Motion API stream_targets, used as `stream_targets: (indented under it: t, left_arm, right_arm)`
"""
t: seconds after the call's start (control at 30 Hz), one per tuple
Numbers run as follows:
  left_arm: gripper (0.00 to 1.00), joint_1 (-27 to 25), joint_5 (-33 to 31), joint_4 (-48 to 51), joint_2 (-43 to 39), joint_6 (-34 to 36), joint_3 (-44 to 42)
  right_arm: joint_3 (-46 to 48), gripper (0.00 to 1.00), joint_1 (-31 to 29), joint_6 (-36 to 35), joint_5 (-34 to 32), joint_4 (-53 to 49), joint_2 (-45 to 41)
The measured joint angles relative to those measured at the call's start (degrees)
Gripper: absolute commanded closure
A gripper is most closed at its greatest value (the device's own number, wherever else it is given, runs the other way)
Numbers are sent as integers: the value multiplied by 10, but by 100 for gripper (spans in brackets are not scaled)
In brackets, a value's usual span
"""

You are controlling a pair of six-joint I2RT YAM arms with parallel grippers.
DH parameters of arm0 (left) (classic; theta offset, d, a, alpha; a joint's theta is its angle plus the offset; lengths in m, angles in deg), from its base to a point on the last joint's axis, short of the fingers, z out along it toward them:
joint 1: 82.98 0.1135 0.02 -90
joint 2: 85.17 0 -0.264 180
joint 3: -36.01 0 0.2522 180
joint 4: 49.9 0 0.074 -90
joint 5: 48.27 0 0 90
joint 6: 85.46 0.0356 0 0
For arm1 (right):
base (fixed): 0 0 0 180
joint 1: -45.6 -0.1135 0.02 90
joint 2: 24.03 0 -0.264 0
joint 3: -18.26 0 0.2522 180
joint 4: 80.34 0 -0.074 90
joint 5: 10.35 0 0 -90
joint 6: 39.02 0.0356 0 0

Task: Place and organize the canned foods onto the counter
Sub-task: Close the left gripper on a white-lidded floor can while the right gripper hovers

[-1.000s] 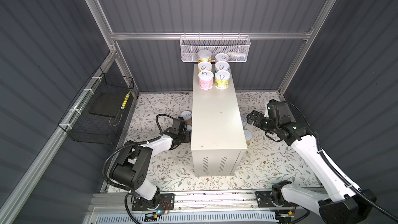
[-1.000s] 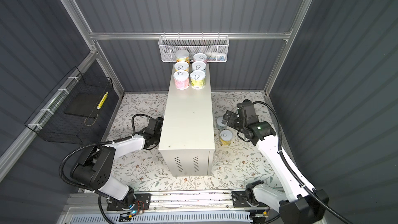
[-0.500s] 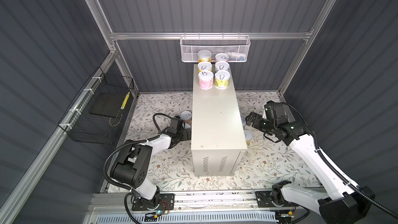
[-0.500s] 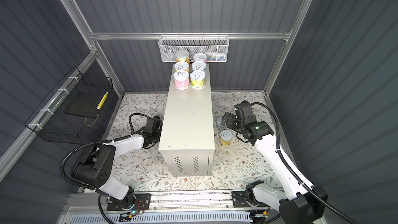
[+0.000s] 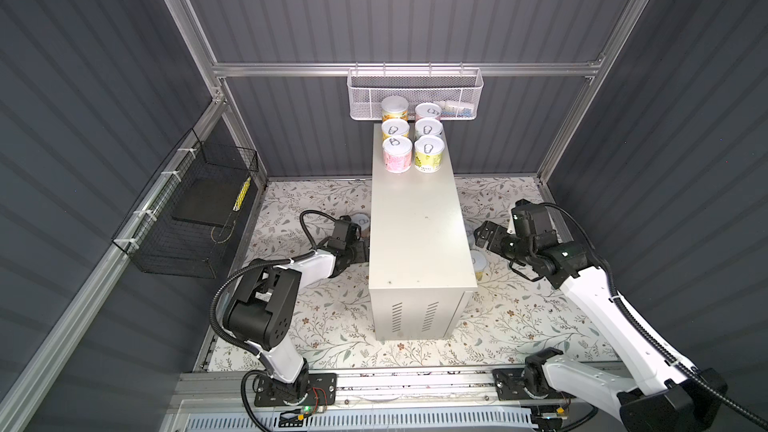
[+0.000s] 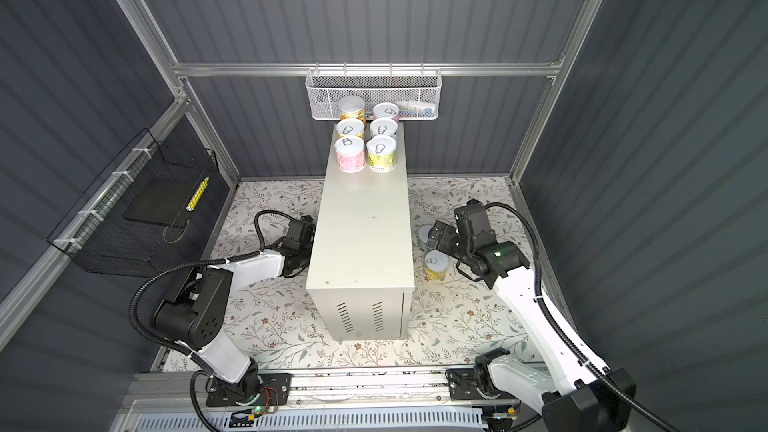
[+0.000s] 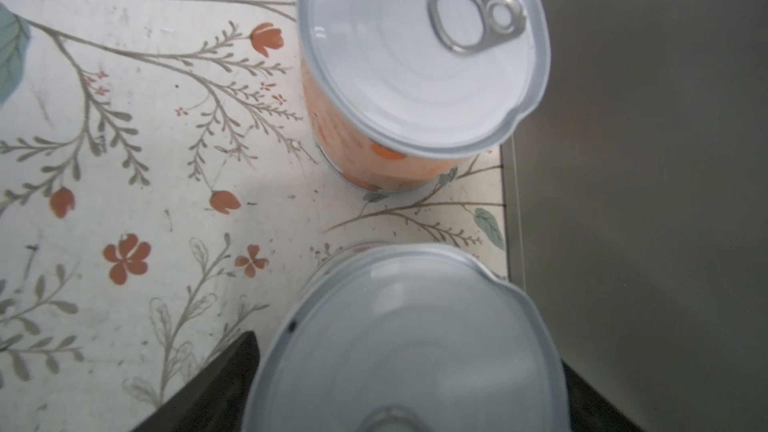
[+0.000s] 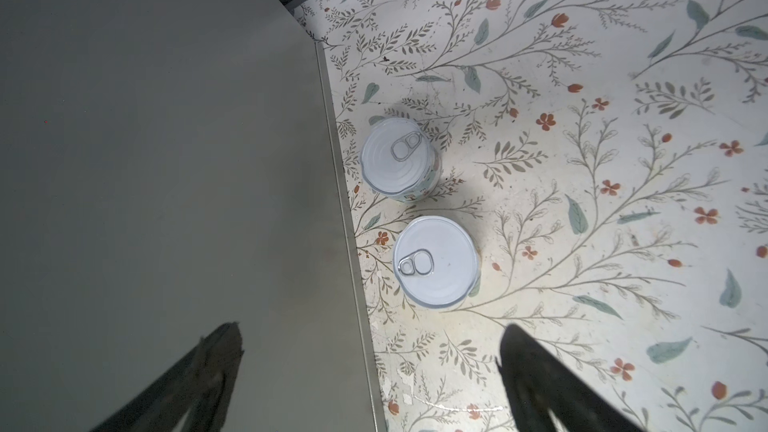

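Left wrist view: we see the left pincer (image 7: 403, 367) with one dark finger on each side of a blurred can (image 7: 407, 338). This can's lid is cut off by the frame edge and its label is hidden. We cannot tell whether the fingers press it or merely flank it. Just ahead of this pincer an orange can (image 7: 415, 64) stands upright on the floral mat (image 7: 124, 160), apart from the flanked one and close beside the counter (image 7: 644, 160). In both top views the counter hides this pincer's tips.

The right pincer (image 8: 370, 330) stands wide and holds nothing. Ahead of it two cans stand upright just beside the counter's base edge: the nearer can (image 8: 434, 261), its label hidden, and beyond it a pale blue can (image 8: 397, 155). Open mat lies on the side away from the counter.

Six cans (image 5: 428, 130) stand in two files of three at the counter's far end, well beyond both pincers. The top surface nearer the pincers is open.
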Motion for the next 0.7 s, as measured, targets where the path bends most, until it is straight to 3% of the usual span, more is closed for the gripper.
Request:
stream_targets:
  t: [0.13,0.3,0.37,0.4,0.43,0.47,0.7]
  left_arm:
    - [15,0,-16,-7,7,0,0]
    - [35,0,-41,-30,12,4,0]
    - [50,0,-45,-32,12,4,0]
    - [66,0,-45,-33,12,4,0]
    - [89,0,-47,-33,12,4,0]
    - [100,0,-47,-33,12,4,-1]
    - [100,-5,-48,-34,-2,2,-16]
  right_arm:
    - [0,3,0,0,8,7,5]
    - [0,3,0,-4,10,11,11]
    - [0,3,0,-4,11,11,11]
    - [0,3,0,-4,12,11,12]
    - [0,3,0,-5,12,11,14]
    - [-2,3,0,-5,12,11,17]
    - [-12,3,-2,-6,13,10,49]
